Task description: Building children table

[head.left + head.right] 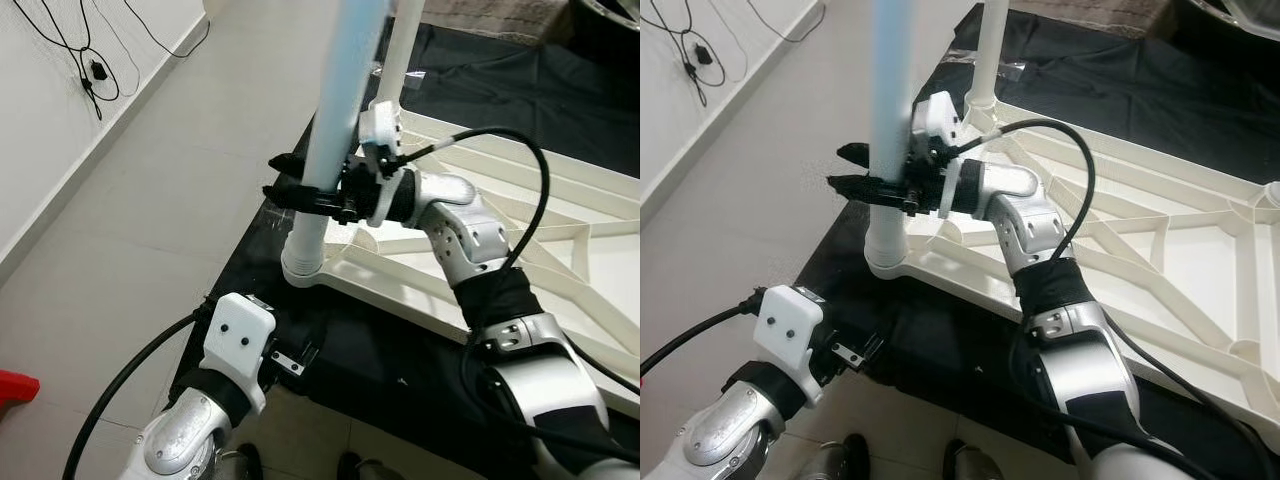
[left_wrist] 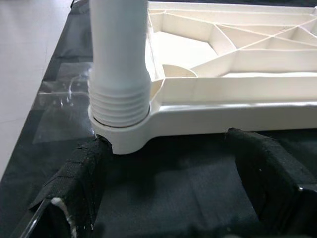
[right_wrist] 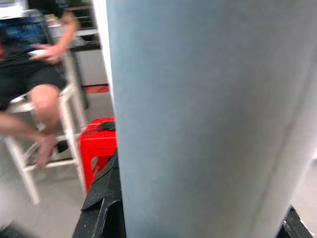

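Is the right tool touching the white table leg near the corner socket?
Touching. In the left eye view the right tool has its black fingers clamped on both sides of the table leg.

Pale tiled floor (image 1: 170, 190); white wall (image 1: 40, 120) (black cables (image 1: 92, 70) trailing).

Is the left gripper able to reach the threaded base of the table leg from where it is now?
Probably yes. The left gripper is open, low beside the table leg, its base just ahead, with bare black cloth between.
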Available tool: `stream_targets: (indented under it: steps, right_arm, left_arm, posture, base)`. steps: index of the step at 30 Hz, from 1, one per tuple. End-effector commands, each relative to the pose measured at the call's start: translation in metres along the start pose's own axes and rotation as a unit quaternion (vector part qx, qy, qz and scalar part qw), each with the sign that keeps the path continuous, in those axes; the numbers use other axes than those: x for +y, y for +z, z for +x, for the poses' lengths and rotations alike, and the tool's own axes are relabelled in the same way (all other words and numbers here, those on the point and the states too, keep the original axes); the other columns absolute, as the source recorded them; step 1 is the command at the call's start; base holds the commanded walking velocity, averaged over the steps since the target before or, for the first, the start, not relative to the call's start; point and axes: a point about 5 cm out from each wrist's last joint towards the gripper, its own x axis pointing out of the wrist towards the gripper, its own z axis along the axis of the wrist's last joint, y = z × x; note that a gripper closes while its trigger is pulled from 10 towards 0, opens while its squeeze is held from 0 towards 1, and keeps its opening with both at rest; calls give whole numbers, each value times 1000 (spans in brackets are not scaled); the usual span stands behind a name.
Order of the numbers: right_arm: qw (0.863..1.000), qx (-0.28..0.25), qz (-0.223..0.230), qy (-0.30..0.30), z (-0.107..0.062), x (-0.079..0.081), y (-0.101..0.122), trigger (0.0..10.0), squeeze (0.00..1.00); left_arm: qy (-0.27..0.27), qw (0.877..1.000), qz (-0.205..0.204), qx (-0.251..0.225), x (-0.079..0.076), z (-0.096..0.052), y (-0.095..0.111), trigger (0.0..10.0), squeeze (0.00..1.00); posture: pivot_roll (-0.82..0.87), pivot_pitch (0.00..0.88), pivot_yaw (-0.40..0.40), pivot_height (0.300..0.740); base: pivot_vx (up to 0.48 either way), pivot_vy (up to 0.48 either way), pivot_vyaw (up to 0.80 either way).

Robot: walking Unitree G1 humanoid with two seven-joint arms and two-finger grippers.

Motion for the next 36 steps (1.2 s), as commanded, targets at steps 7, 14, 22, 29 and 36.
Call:
stream_targets:
  steps: [7,14,22,29,36]
  right_arm:
    - [985,93,58,-131,-25,2,-51,10000,0]
    - [982,78,51,-166,-27,4,-47,10000,0]
    - [963,69,32,-258,-28,1,-40,10000,0]
    - [941,76,23,-329,-30,3,-42,10000,0]
    - [919,89,23,-383,-34,11,-47,10000,0]
  left_arm:
    - [1,1000,5,-2,4,4,-3,10000,0]
    - [2,1000,8,-5,5,8,-4,10000,0]
    - [4,1000,13,-10,9,13,-5,10000,0]
    - [6,1000,17,-12,12,15,-6,10000,0]
    - [10,1000,24,-16,18,18,-7,10000,0]
  posture:
    - [108,264,-73,740]
    - [96,251,-72,740]
    - [82,234,-71,740]
    - [81,224,-69,740]
    - [77,216,-68,740]
  base:
    - [0,0,0]
    - [0,0,0]
    - [0,0,0]
    - [0,0,0]
    - [0,0,0]
